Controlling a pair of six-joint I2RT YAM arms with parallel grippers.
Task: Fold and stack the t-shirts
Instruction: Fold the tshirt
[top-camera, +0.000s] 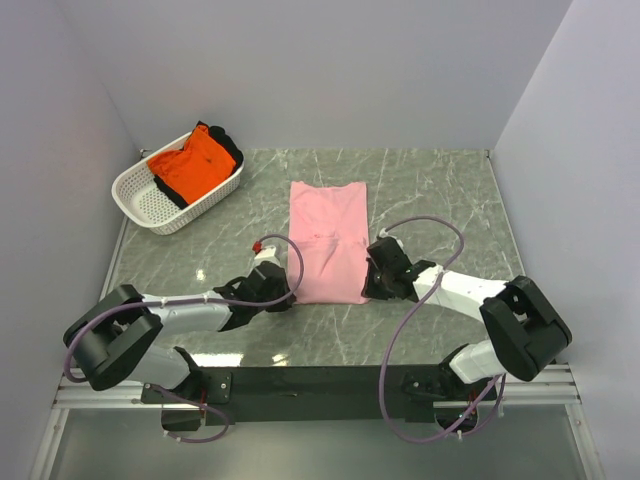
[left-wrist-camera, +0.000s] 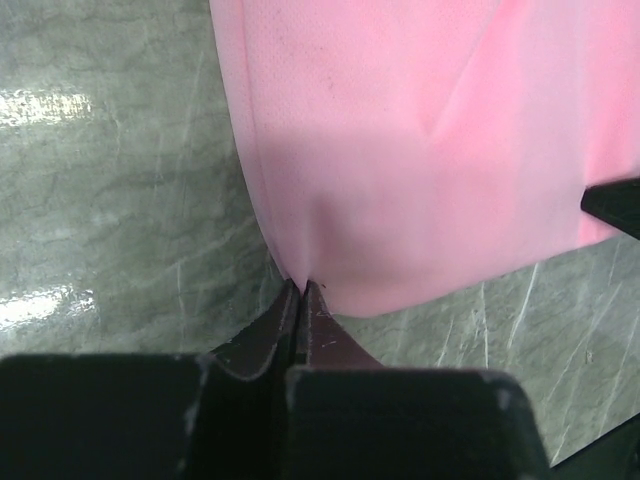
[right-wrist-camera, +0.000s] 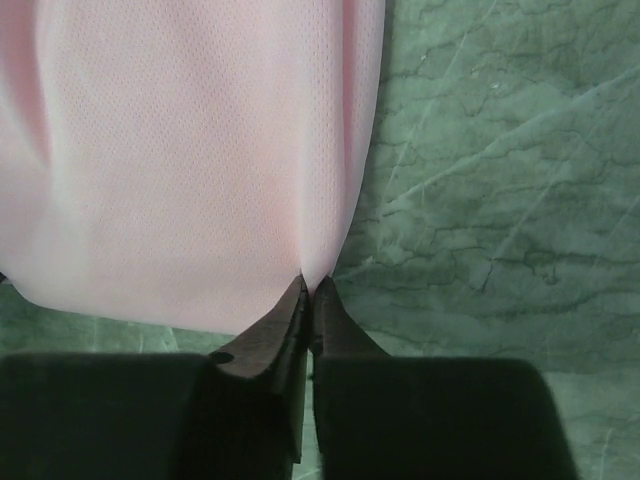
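Observation:
The light pink t-shirt (top-camera: 328, 240) lies flat on the marble table as a long narrow strip. My left gripper (top-camera: 283, 296) is shut on its near left corner; the left wrist view shows the jaws closed on the pink hem (left-wrist-camera: 300, 270). My right gripper (top-camera: 372, 290) is shut on the near right corner; the right wrist view shows the jaws pinching the pink edge (right-wrist-camera: 318, 268). The bright orange t-shirt (top-camera: 198, 162) lies bunched in the white basket (top-camera: 148, 200) at the far left.
A dark garment (top-camera: 226, 140) lies with the orange shirt in the basket. The grey walls close in the table at the back and sides. Bare marble (top-camera: 440, 190) lies to the right of the pink shirt.

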